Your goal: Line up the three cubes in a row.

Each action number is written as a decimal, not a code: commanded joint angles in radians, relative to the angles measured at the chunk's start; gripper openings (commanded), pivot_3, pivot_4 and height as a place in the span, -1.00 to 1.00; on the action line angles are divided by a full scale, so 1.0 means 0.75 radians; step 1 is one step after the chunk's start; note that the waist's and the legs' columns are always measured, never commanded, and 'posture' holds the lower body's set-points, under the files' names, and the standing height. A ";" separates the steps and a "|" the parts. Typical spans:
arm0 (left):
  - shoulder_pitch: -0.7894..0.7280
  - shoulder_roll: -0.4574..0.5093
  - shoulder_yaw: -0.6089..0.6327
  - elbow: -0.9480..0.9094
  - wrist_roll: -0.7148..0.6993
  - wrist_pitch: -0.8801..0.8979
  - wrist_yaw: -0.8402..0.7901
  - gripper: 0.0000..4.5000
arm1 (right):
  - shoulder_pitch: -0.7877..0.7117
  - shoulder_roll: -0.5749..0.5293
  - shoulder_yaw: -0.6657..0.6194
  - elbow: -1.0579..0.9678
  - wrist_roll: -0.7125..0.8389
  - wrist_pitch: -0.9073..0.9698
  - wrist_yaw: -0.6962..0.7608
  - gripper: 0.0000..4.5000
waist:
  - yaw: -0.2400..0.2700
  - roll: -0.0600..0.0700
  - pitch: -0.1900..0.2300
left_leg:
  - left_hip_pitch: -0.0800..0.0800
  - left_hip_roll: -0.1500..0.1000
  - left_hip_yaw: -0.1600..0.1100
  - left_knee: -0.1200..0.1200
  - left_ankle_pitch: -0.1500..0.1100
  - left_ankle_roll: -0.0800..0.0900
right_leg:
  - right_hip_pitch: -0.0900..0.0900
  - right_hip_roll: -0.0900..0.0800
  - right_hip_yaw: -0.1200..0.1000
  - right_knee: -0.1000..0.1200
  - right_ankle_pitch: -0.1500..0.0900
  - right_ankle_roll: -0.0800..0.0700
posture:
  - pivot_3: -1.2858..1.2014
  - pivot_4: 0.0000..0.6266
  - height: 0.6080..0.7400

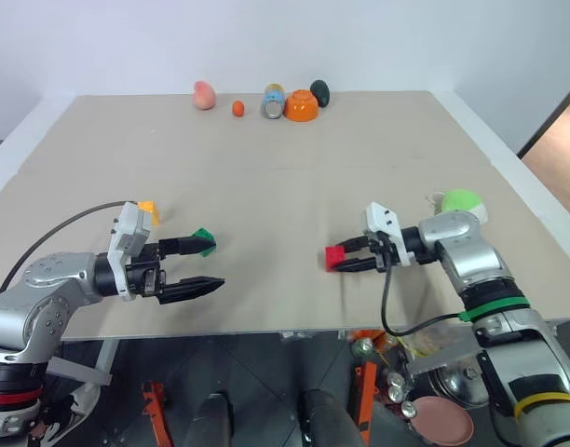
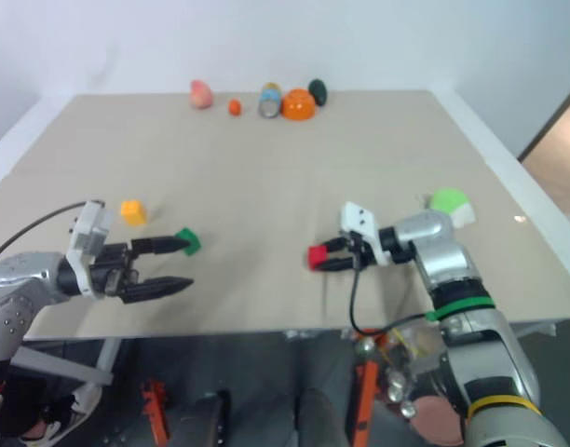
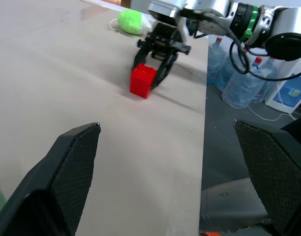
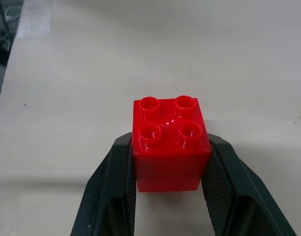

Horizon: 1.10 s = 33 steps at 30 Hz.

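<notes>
The red cube (image 4: 170, 142) sits studs-up between the two fingers of my right gripper (image 1: 339, 260), which is shut on it at the table's front right; it is on or just above the table top. At the front left my left gripper (image 1: 210, 264) is open and empty, pointing towards the red cube (image 3: 142, 80). The green cube (image 1: 204, 240) lies on the table right at the tip of that gripper's far finger, outside the jaws. The yellow-orange cube (image 1: 148, 210) rests a little behind the left wrist.
A green-and-white ball (image 1: 462, 202) lies just behind my right forearm. Along the far edge stand a peach (image 1: 204, 94), a small orange ball (image 1: 237, 108), a can (image 1: 273, 102), an orange bowl (image 1: 302, 105) and a dark avocado (image 1: 320, 91). The table's front edge (image 1: 266, 331) is close.
</notes>
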<state>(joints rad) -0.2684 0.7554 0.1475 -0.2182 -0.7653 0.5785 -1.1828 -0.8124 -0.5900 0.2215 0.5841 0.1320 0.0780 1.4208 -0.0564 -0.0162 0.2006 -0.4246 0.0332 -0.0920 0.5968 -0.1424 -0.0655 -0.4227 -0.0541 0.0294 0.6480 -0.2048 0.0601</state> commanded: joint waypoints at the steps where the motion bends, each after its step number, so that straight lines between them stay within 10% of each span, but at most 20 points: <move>1: -0.008 -0.002 0.024 -0.039 -0.024 0.009 0.013 1.00 | -0.071 0.025 -0.038 0.010 0.021 -0.003 -0.001 -0.45 | 0.001 0.000 0.000 | 0.000 0.000 0.000 0.000 0.000 0.000 | 0.000 0.000 0.000 0.000 0.000 0.000 | 0.03 -0.52 0.97; 25: 0.029 0.042 0.094 -0.093 -0.070 0.080 0.038 1.00 | -0.087 0.061 0.008 0.178 -0.062 -0.126 0.065 -0.45 | 0.010 0.000 0.000 | -0.002 0.000 0.000 -0.001 0.000 0.000 | 0.000 0.000 0.000 0.000 -0.002 0.002 | 0.03 -0.52 0.97; 33: 0.023 0.036 0.087 -0.095 -0.072 0.078 0.044 1.00 | -0.076 0.074 0.002 0.137 -0.068 -0.088 0.034 0.97 | 0.010 0.000 0.000 | -0.002 0.000 0.000 -0.001 0.000 0.000 | 0.000 0.000 0.000 0.000 -0.002 0.002 | 0.03 -0.52 0.97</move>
<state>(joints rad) -0.2389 0.7732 0.1929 -0.2599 -0.8039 0.6392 -1.1480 -0.8630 -0.5329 0.2336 0.7162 0.0817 0.0183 1.4539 -0.0486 -0.0163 0.2006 -0.4260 0.0330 -0.0921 0.5963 -0.1425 -0.0658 -0.4230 -0.0540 0.0296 0.6479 -0.2060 0.0618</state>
